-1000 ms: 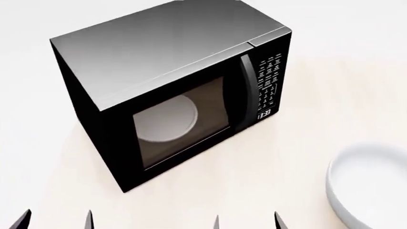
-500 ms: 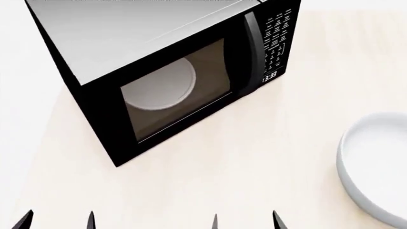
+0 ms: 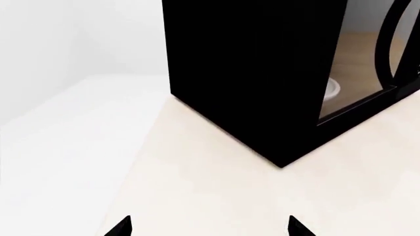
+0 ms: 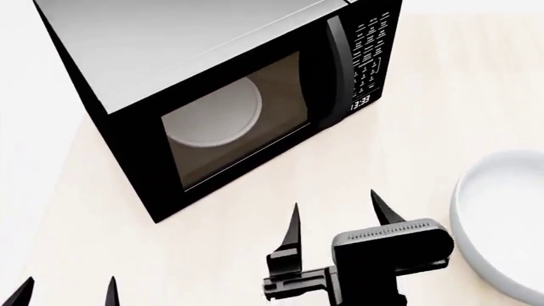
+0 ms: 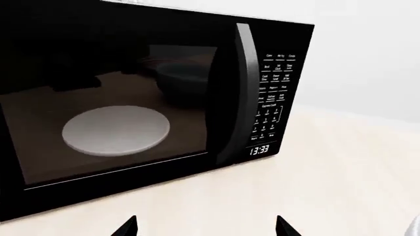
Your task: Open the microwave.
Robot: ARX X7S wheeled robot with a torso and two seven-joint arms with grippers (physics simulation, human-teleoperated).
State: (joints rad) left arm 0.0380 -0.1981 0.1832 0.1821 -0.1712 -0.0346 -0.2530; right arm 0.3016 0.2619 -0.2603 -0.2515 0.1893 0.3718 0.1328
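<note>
A black microwave [image 4: 213,95] with a grey top sits on a pale wooden surface, turned at an angle so its front faces toward the lower right of the head view. Its glass-windowed door is closed, showing a white round turntable [image 5: 116,130] inside. A curved vertical handle [image 5: 235,93] separates the window from a white-lettered button panel [image 5: 274,96], with a digital clock [image 5: 259,150] reading 13:33.

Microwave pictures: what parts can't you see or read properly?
- Microwave: its back top is cut off by the head view's upper edge.
- Button panel: lettering too small to read in the right wrist view; only the clock reads 13:33.
- Bowl: its right side is cut off by the head view's edge.
- Left gripper: only its fingertips show at the head view's bottom edge.
- Right gripper: its arm is cut off below.
</note>
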